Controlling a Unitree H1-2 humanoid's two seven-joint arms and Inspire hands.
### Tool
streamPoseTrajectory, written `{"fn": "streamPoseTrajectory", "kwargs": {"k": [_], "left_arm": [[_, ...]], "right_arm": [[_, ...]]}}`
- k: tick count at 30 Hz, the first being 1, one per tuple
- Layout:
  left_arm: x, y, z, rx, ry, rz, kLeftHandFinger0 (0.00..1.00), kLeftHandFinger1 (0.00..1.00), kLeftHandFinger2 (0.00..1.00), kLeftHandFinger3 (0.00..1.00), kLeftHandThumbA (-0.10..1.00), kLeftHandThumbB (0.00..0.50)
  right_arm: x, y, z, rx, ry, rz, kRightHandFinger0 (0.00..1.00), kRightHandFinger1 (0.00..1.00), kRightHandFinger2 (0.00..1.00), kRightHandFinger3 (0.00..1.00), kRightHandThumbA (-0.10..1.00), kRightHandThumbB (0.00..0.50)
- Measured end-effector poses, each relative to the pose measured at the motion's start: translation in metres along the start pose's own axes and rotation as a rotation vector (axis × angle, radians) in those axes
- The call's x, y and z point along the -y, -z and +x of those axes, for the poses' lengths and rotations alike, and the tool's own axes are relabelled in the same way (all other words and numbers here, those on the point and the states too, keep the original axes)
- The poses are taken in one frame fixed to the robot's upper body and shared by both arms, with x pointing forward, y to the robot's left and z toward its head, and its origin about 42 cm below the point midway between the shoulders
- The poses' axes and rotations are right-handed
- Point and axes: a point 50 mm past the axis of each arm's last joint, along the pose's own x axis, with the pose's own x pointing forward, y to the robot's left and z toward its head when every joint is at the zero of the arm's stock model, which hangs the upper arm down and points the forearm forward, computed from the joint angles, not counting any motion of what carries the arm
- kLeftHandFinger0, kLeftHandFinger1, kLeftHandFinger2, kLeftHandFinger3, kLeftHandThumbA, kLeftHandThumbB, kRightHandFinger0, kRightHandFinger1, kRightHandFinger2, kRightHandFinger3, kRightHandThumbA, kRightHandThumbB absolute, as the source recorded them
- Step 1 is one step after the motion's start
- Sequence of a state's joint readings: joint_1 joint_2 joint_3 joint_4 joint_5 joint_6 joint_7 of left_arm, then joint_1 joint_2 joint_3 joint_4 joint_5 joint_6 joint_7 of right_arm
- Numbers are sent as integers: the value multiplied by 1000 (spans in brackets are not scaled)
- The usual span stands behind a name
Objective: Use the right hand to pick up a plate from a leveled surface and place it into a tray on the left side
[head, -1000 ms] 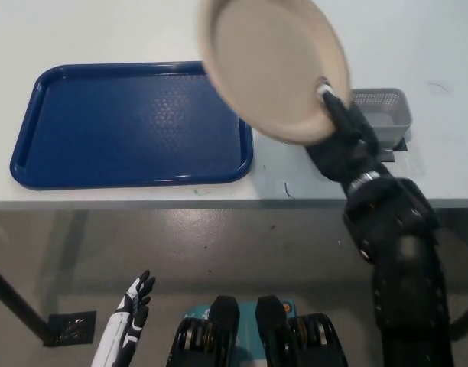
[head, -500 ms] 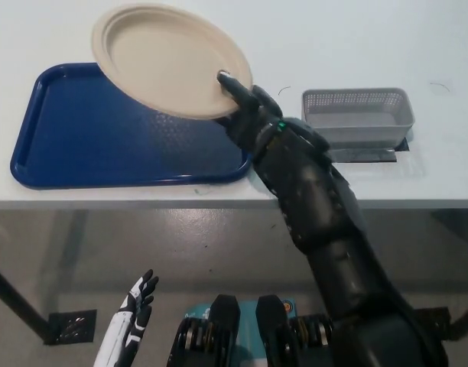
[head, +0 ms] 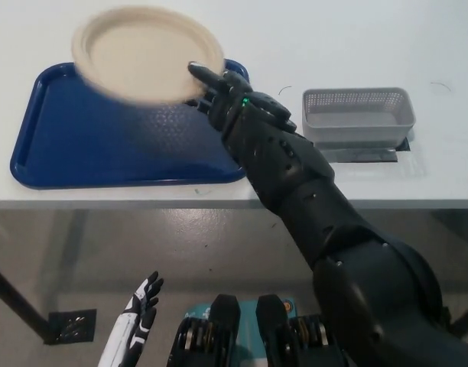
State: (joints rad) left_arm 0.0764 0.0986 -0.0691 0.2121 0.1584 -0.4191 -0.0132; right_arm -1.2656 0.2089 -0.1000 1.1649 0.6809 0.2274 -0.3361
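A view from above looks steeply down onto a pale worktop (head: pixel 333 30) that fills the upper half of the frame, with a grey floor (head: pixel 219 245) below its front edge.

At the upper left of the frame a dark blue tray (head: pixel 73 145) lies flat on the worktop, long side running left to right. Over the tray's far edge, near the top left centre of the frame, is a round beige plate (head: pixel 142 52). It is slightly blurred, and its near rim covers part of the tray's back edge, while its far rim reaches out over the bare worktop beyond the tray. Whether it touches the tray cannot be told.

The black right arm (head: pixel 326 222) rises from the lower right of the frame and stretches diagonally up and left. Its black right hand (head: pixel 219 95) sits at the plate's right rim, with its fingers (head: pixel 202 75) closed on the edge of the plate, one lying across the top of the rim.

To the right of the hand, in the upper right of the frame, a small grey mesh basket (head: pixel 358 115) stands on the worktop, well apart from the tray.

At the bottom left of the frame, below the worktop's edge, the white left hand (head: pixel 141 310) rests over the floor, its fingers spread and holding nothing.
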Motion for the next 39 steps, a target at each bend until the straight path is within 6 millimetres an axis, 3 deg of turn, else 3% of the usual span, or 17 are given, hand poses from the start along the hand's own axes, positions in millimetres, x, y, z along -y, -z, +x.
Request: {"fn": "streamPoseTrajectory", "kwargs": {"k": [2,14,20,23,26,28,33,34,37,38,39], "left_arm": [[0,0,0,0,3,0,1000,1000,1000,1000,1000,232],[4,-1,1,2,26,-2,1000,1000,1000,1000,1000,220],[7,-1,1,3,39,-3,1000,1000,1000,1000,1000,223],[7,-1,1,3,41,-3,1000,1000,1000,1000,1000,210],[7,0,1,0,41,-4,1000,1000,1000,1000,1000,200],[7,0,0,-3,42,-4,1000,1000,1000,1000,1000,207],[8,4,-1,-19,47,-5,1000,1000,1000,1000,1000,211],[8,5,-1,-21,47,-5,1000,1000,1000,1000,1000,214],[9,8,-3,-33,49,-6,1000,1000,1000,1000,1000,202],[9,8,-3,-35,49,-6,1000,1000,1000,1000,1000,201],[9,8,-3,-36,49,-6,1000,1000,1000,1000,1000,200]], "right_arm": [[-1,2,0,-2,-33,-24,1000,1000,1000,1000,964,495],[-4,-8,-1,42,-221,-173,1000,1000,1000,1000,998,493],[12,-21,-14,132,-313,-164,1000,1000,1000,1000,971,500],[30,-18,-21,165,-318,-148,1000,1000,1000,1000,980,500],[49,-13,-28,183,-306,-136,1000,1000,1000,1000,1000,445],[63,-13,-33,205,-296,-134,1000,1000,1000,1000,1000,481],[106,-20,-49,263,-244,-143,1000,1000,1000,1000,1000,489],[109,-20,-50,264,-239,-144,1000,1000,1000,1000,1000,452],[135,-31,-63,308,-203,-168,1000,1000,1000,1000,1000,417],[141,-33,-66,317,-193,-174,1000,1000,1000,1000,1000,418],[147,-36,-70,328,-184,-181,1000,1000,1000,1000,1000,468]]}}
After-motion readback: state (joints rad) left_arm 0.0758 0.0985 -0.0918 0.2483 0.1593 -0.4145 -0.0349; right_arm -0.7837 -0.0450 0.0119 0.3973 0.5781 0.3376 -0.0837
